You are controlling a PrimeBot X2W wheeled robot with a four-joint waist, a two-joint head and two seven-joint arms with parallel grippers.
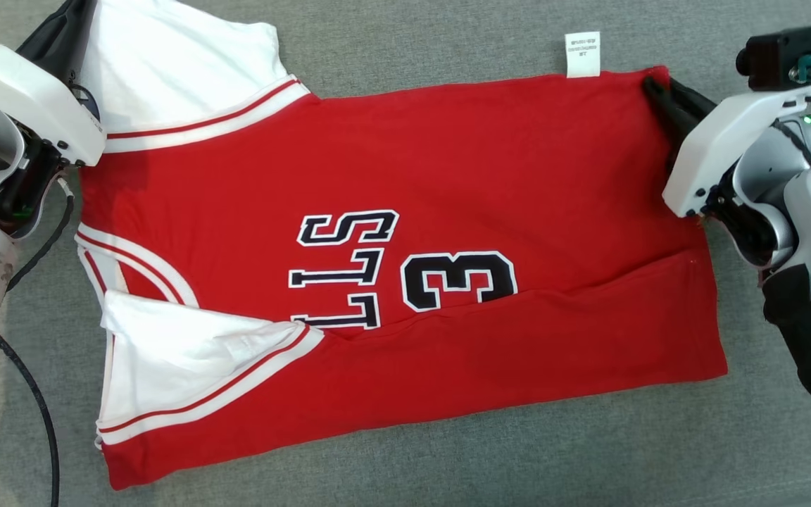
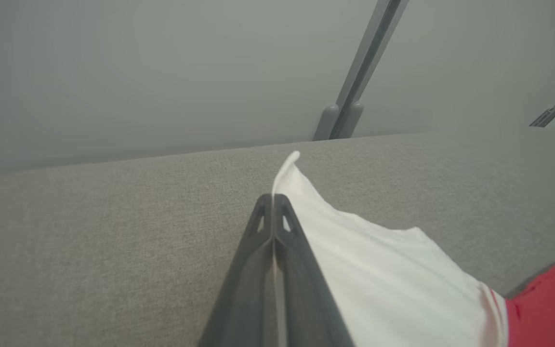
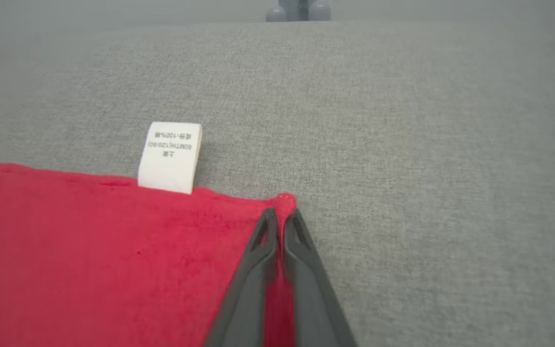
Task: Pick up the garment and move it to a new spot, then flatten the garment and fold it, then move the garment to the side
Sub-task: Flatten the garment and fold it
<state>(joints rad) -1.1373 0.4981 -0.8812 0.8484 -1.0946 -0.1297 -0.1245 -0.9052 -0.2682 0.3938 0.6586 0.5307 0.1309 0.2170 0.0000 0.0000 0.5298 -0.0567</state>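
On the grey cloth table (image 1: 405, 465), you held the white sleeve (image 2: 378, 270) tight in your left gripper (image 2: 273, 197) and the red corner (image 3: 284, 198) tight in your right gripper (image 3: 281, 214), ready to fold the flat red-and-white jersey (image 1: 448, 155) over.

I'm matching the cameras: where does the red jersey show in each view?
Head view: red jersey spread across the middle.
Left wrist view: its white sleeve, lower right, pinched in the left gripper.
Right wrist view: its red cloth, lower left, corner in the right gripper.
Shared landmark: the grey cloth surface.
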